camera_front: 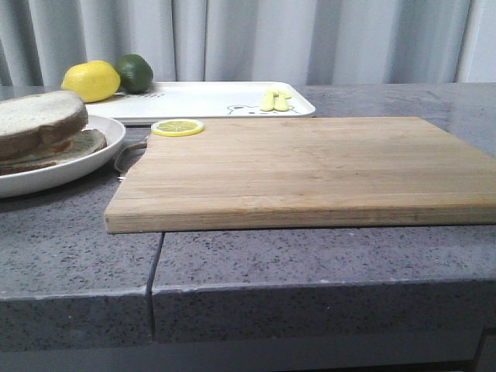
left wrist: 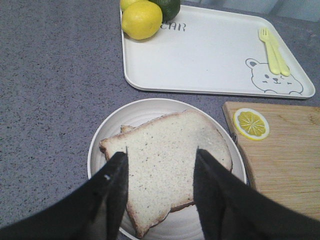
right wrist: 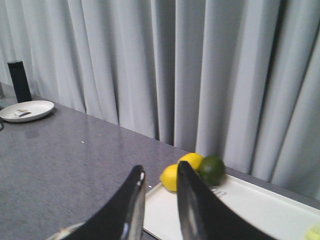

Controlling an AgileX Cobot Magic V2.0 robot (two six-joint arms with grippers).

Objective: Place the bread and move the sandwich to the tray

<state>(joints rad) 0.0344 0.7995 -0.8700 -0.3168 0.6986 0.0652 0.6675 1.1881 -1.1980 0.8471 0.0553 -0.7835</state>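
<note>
Your left gripper [left wrist: 161, 192] hangs released over the brown-crusted white bread sandwich [left wrist: 167, 162] on its round white plate [left wrist: 107, 137], near the counter's left edge. The rectangular white tray [left wrist: 210, 55] sits behind. Your right gripper [right wrist: 159, 197] hangs slightly parted, empty.

Sandwich [camera_front: 43, 128]: you lose its left part past the front view's edge; the filling between the slices shows only as a thin dark seam, so you cannot tell what it is.
Plate [left wrist: 112, 130]: near rim cut off in the left wrist view, partly behind the black fingers [left wrist: 112, 195].
Lower slice: a broad part sticks out at the right of the top slice in the front view.
Lime [left wrist: 167, 7]: cropped by the frame edge in the left wrist view.
Tray [right wrist: 260, 205]: right end runs out of the right wrist view; soft focus.
Small white dish [right wrist: 26, 110]: far left on the counter, its contents too small to identify.
Cutting board [camera_front: 310, 167]: right end cut off in the front view.
</note>
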